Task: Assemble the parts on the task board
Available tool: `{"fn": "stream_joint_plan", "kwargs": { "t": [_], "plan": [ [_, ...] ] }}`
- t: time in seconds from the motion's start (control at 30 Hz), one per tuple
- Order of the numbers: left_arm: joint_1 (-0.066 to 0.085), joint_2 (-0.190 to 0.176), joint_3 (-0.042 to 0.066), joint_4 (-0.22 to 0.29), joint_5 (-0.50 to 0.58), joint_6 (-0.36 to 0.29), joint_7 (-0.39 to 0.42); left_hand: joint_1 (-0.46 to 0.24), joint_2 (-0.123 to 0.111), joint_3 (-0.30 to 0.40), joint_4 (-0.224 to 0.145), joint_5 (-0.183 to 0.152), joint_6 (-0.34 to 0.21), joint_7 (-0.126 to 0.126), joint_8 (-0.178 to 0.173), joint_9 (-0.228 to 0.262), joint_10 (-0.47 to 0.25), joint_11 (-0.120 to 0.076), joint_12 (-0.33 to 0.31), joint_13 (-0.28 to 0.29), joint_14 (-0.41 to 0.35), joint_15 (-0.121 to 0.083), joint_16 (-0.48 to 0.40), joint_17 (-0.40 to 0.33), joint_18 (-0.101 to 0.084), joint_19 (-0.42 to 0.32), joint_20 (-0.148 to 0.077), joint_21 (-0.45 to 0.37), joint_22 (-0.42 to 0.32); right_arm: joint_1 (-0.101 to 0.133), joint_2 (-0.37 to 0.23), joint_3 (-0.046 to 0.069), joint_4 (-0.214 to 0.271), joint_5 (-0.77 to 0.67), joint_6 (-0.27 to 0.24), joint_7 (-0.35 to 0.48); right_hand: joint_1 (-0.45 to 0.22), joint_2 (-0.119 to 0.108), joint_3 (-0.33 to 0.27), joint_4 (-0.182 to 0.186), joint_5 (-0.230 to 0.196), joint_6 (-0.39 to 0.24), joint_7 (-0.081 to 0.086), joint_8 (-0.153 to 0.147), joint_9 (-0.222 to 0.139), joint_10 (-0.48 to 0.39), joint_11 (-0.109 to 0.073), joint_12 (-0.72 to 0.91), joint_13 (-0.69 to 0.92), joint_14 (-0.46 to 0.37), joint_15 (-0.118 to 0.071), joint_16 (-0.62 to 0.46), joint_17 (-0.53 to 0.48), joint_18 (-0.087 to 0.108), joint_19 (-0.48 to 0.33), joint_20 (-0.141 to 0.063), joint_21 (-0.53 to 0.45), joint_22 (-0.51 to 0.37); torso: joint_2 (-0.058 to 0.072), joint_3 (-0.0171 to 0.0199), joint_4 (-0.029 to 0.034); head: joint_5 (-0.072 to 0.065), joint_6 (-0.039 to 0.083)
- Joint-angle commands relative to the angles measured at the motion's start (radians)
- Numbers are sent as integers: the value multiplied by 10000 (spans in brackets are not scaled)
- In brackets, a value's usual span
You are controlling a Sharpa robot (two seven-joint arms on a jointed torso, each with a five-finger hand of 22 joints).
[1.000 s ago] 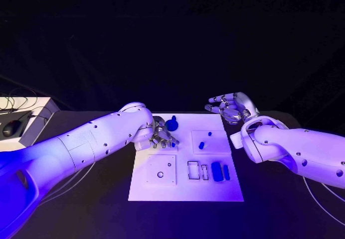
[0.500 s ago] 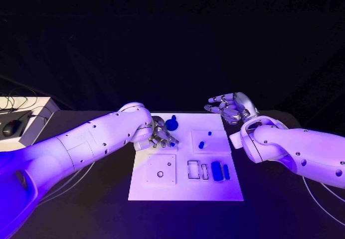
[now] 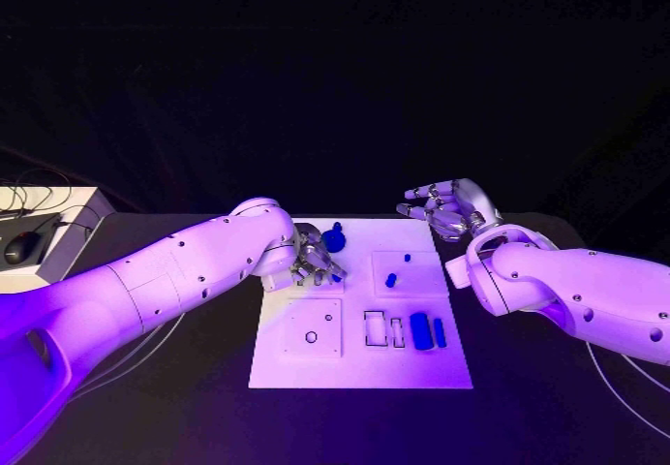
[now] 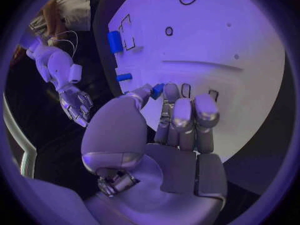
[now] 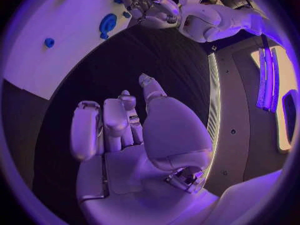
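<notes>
The board [image 3: 360,363] lies flat in the middle of the black table [image 3: 167,387], a white plate with raised square panels and cut-out slots.

The left robot hand [image 3: 313,262] rests over the board's far left part, fingers pointing down at the plate. In the left wrist view its thumb and a fingertip close on a small blue part [image 4: 157,90], held just above the white surface beside two small dark slots. A round blue knob [image 3: 334,239] stands on the board just beyond this hand.

The right robot hand [image 3: 447,208] hovers above the table off the board's far right corner, clear of the plate. Its fingers are loosely curled and apart, and it holds nothing.

On the board's right panel sit a small blue peg [image 3: 407,259] and a slightly longer blue piece [image 3: 391,282]. Nearer the robot, a wide blue bar [image 3: 420,332] and a thinner blue bar [image 3: 440,333] lie side by side, next to two rectangular slots [image 3: 376,330]. The near left panel has a small round hole [image 3: 312,338].

A white box [image 3: 56,242] with cables sits at the table's left edge.
</notes>
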Motion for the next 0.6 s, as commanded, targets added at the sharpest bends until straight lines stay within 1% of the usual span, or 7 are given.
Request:
{"fn": "stream_joint_plan", "kwargs": {
  "t": [0.03,0.23,0.33,0.4,0.47,0.57,0.6],
  "plan": [
    [-8,0,-1,42,225,-201,320,333,120,131,-226,39,-39,-31,53,2,-56,-41,-85,-26,-61,-49,1,20,-137,-37,21,-45,-16,-13,13,0,-12,-122,140,-25,-96,40,7,-46,30,6,39,29,1,15,-38,18,8,25,-30,-31,-10,83,803,-19,-42,1925,-10,-1,13,-4,-23],
    [-7,-32,-1,86,329,-252,444,665,214,837,-773,60,-8,-100,58,-25,-32,-77,-162,-84,-73,-70,14,43,-156,-47,0,-53,28,-29,23,-4,-32,-126,177,-57,-96,40,7,-46,30,6,39,29,1,15,-38,18,8,25,-30,-31,-10,83,803,-19,-42,1925,-7,2,6,8,-22],
    [-7,-57,-1,118,422,-302,492,640,193,1386,-1129,162,-41,-121,214,119,81,-104,-259,-142,-65,-89,24,59,-198,-39,-58,-46,69,-40,26,-7,-43,-127,203,-78,-116,55,6,-44,36,14,37,29,1,22,-40,26,15,26,-31,-28,-10,82,804,-20,-42,1925,-11,6,1,16,-25],
    [-7,-79,-1,145,511,-356,519,391,102,1780,-1378,289,-145,-155,395,372,182,-115,-338,-173,-49,-93,23,63,-240,-29,-113,-48,103,-48,27,-9,-49,-128,219,-88,-116,55,6,-44,36,14,37,29,1,22,-40,26,15,26,-31,-28,-10,82,804,-20,-42,1925,-13,9,1,31,-15],
    [-8,-105,-1,181,624,-443,537,264,97,1894,-1471,836,-141,-115,476,488,232,-130,-361,-171,-26,-112,41,88,-255,-10,-138,-47,128,-56,24,-11,-53,-129,234,-96,-132,60,2,-35,45,17,37,29,0,20,-41,22,13,25,-32,-31,-15,81,804,-21,-39,1926,-11,6,1,33,-16],
    [-9,-166,-2,262,826,-625,543,78,46,2001,-1634,1338,-127,-126,576,644,308,-155,-406,-176,13,-131,64,125,-280,31,-181,-32,173,-70,17,-13,-59,-134,258,-114,-132,60,2,-35,45,17,37,29,0,20,-41,22,13,25,-32,-31,-15,81,804,-21,-39,1926,-20,4,7,38,-8],
    [-10,-213,-2,320,949,-715,529,-80,19,2081,-1783,1541,-103,-147,601,723,365,-176,-452,-177,36,-149,68,152,-302,44,-220,-45,182,-77,13,-14,-62,-139,270,-122,-132,60,2,-35,45,17,37,29,0,20,-41,22,13,25,-32,-31,-15,81,804,-21,-39,1926,-29,7,7,48,-8]
  ]
}}
